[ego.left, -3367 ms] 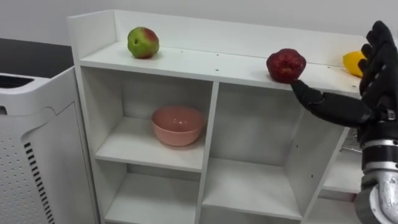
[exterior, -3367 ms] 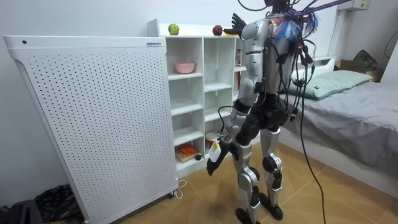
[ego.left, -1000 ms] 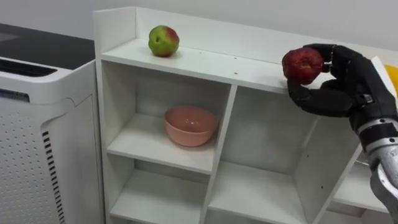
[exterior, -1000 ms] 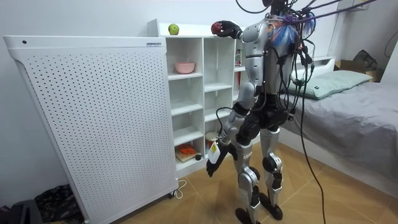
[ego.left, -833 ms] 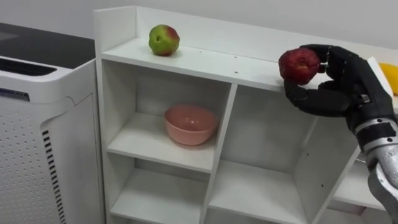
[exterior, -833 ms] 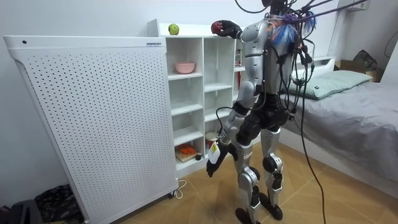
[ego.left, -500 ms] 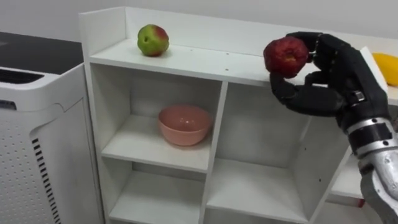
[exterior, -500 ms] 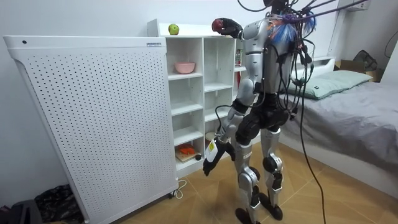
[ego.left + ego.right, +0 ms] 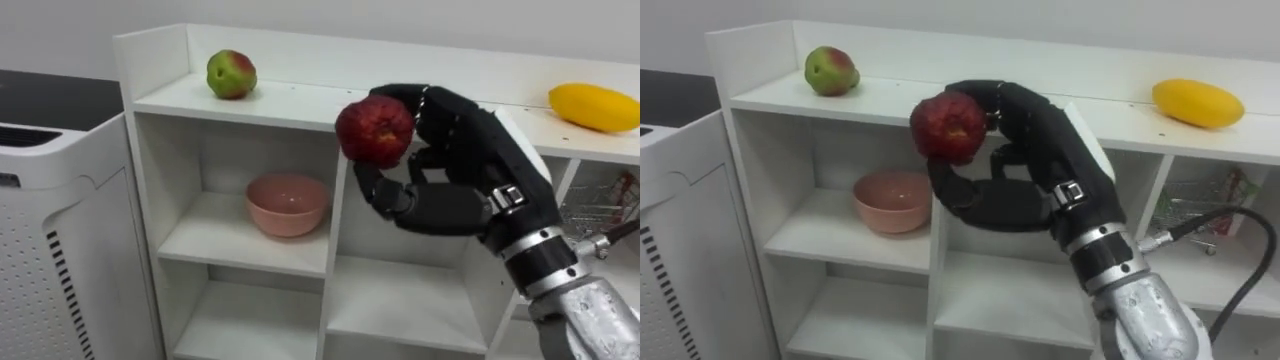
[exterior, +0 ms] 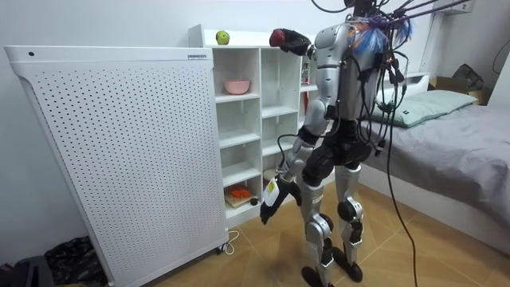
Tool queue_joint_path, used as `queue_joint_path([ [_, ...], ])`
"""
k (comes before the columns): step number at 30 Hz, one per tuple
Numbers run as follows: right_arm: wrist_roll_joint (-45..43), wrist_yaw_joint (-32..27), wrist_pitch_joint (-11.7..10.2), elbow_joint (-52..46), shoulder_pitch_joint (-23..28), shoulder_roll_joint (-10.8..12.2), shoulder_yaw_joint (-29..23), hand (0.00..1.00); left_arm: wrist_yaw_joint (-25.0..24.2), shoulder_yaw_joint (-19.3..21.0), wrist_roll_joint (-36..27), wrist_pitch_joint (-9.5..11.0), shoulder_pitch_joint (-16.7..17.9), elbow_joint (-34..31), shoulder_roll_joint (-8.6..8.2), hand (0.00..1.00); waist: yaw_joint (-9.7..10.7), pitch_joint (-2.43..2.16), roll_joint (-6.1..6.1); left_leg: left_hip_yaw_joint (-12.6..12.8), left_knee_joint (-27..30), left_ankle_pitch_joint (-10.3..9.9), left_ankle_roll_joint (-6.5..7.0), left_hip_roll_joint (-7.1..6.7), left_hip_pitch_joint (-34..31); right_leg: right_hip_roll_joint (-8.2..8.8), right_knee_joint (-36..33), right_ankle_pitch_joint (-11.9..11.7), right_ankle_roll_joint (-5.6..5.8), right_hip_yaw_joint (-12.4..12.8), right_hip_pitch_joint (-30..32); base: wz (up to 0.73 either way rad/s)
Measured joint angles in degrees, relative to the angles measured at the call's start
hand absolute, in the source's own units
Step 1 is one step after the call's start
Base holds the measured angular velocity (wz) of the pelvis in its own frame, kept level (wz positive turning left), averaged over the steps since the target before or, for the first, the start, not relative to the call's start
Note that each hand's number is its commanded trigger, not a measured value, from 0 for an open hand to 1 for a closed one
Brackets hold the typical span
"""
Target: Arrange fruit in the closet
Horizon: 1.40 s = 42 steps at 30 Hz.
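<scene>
Aloft, the black right hand point(image 9: 462, 165) clasps a round, dimpled dark-red fruit point(image 9: 374, 131) before white shelves point(image 9: 200, 243).

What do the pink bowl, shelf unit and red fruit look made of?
The pink bowl: likely ceramic or plastic, smooth and matte. The shelf unit: seemingly white laminated board, with flat panels and small fastener dots. The red fruit in the right hand: dull, dimpled skin; real or plastic is unclear.
</scene>
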<state>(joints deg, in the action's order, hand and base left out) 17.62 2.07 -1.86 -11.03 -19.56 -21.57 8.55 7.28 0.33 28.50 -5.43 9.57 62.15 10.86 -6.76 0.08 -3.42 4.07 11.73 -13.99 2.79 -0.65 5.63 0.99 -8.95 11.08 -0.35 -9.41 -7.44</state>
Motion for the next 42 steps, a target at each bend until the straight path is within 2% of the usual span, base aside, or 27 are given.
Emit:
queue_joint_path([
  [4,1.21,-0.07,-0.10,4.18,3.00,1.79,2.07,1.00,0.10,-2.37,-2.12,0.06,-0.24,0.50,0.07,0.00,0.23,-0.04,0.16,0.50,0.27,0.00,0.01,0.04,-1.25,0.04,-0.17,-0.16,0.02,0.14,1.27,-0.05],
  [6,2.56,0.21,-0.02,10.85,3.35,2.85,2.61,1.00,0.37,-3.24,-2.21,0.70,-1.15,0.66,0.07,0.00,0.58,0.07,0.37,0.43,1.21,0.04,0.08,-0.01,-3.07,0.25,-0.82,-0.19,0.04,-0.07,2.84,0.04],
  [11,3.63,-1.38,0.03,21.36,3.37,5.10,2.50,1.00,2.59,-5.09,-4.74,0.87,-2.23,2.39,-0.15,0.00,1.36,-0.04,1.95,0.09,2.18,0.24,0.42,-0.10,-6.49,0.48,-1.21,-0.61,0.08,-0.63,5.91,0.03],
  [14,5.96,-2.91,-0.38,25.15,3.36,5.94,2.15,1.00,3.72,-5.08,-6.79,0.89,-3.07,3.72,-0.43,0.00,1.91,0.09,3.33,-0.33,3.76,0.32,0.51,-0.12,-9.84,0.84,-2.55,-0.62,0.05,-2.02,9.12,0.06],
  [17,7.21,-4.71,-0.93,31.51,3.36,6.55,1.57,1.00,6.00,-5.08,-11.45,1.84,-3.63,4.80,-0.46,0.00,1.65,0.20,3.56,-0.48,3.93,0.89,0.70,-0.17,-12.06,1.13,-4.15,-0.61,0.04,-2.38,11.91,0.04],
  [20,8.23,-6.39,-1.07,35.98,3.36,7.22,1.25,1.00,7.05,-5.64,-16.41,2.26,-4.38,6.61,-0.93,0.00,1.76,0.38,3.72,-0.46,5.45,1.06,0.74,-0.16,-15.55,1.52,-6.49,-0.55,-0.06,-3.28,15.71,0.00],
  [23,12.67,-8.01,-1.32,39.69,3.28,8.72,0.73,1.00,7.42,-6.32,-21.94,2.29,-4.94,6.93,-1.47,0.00,1.59,0.86,4.03,-0.45,7.60,1.14,0.88,-0.16,-19.27,1.90,-8.59,-0.53,-0.09,-3.40,19.50,0.00],
  [24,14.27,-8.45,-1.33,40.79,3.21,9.39,0.66,1.00,7.42,-6.31,-24.08,2.47,-5.16,6.89,-1.51,0.00,1.57,1.24,4.23,-0.45,8.49,1.22,1.02,-0.18,-21.03,2.16,-9.85,-0.48,-0.17,-3.54,21.28,0.00],
  [26,15.78,-8.63,-1.35,43.27,2.72,10.32,0.20,1.00,7.59,-6.31,-26.30,3.35,-5.18,6.90,-1.38,0.00,1.66,1.41,4.46,-0.55,10.39,1.20,1.05,-0.29,-24.37,2.78,-12.39,-0.16,-0.63,-4.33,24.68,0.05],
  [28,17.34,-8.98,-1.34,45.56,2.46,10.53,0.07,1.00,7.78,-6.41,-28.18,3.69,-5.15,6.89,-1.35,0.00,1.57,1.66,4.58,-0.70,12.06,1.28,1.24,-0.55,-27.38,3.46,-14.78,0.25,-1.03,-4.93,27.84,0.10],
  [30,18.89,-9.04,-1.27,46.21,2.25,10.50,-0.87,1.00,7.97,-8.14,-30.36,3.78,-5.14,6.84,-1.39,0.00,1.57,1.96,4.76,-0.41,13.53,1.41,1.56,-1.14,-31.46,4.84,-18.66,0.93,-1.37,-5.04,32.84,0.13],
  [32,20.65,-9.06,-1.28,46.84,1.28,10.48,-1.24,1.00,7.97,-8.48,-30.54,3.76,-5.01,6.57,-1.46,0.00,1.35,2.17,4.87,-0.12,14.95,1.58,1.79,-1.24,-34.36,5.30,-20.51,1.01,-1.59,-4.92,35.97,0.02],
  [36,29.13,-10.05,-1.28,48.72,-1.79,10.41,-2.21,1.00,7.98,-9.62,-32.90,3.63,-5.02,5.23,-1.52,0.00,0.37,2.25,4.97,-0.04,16.18,3.31,1.97,-2.11,-40.00,6.71,-23.02,1.52,-2.13,-4.86,42.15,0.07],
  [38,33.38,-10.13,-1.31,50.71,-3.43,10.31,-2.68,1.00,7.99,-10.17,-33.40,3.56,-4.98,4.58,-1.59,0.00,-0.41,2.26,4.96,0.19,16.21,4.13,2.07,-2.20,-41.43,6.96,-23.54,1.10,-2.23,-4.82,43.88,0.06],
  [40,41.62,-10.17,-1.30,53.83,-5.64,9.97,-3.26,1.00,8.16,-11.62,-33.83,3.27,-4.77,3.24,-1.55,0.00,-1.47,2.29,5.02,0.10,16.61,4.67,2.07,-2.27,-43.10,7.16,-24.01,0.98,-2.42,-5.07,45.52,0.04],
  [42,46.79,-10.16,-1.29,55.54,-7.94,9.65,-3.51,1.00,8.39,-12.72,-34.87,3.24,-4.29,1.44,-1.46,0.00,-1.59,2.30,5.00,-0.04,17.25,4.89,1.85,-2.30,-45.08,7.38,-24.64,0.92,-2.53,-5.33,47.36,0.06],
])
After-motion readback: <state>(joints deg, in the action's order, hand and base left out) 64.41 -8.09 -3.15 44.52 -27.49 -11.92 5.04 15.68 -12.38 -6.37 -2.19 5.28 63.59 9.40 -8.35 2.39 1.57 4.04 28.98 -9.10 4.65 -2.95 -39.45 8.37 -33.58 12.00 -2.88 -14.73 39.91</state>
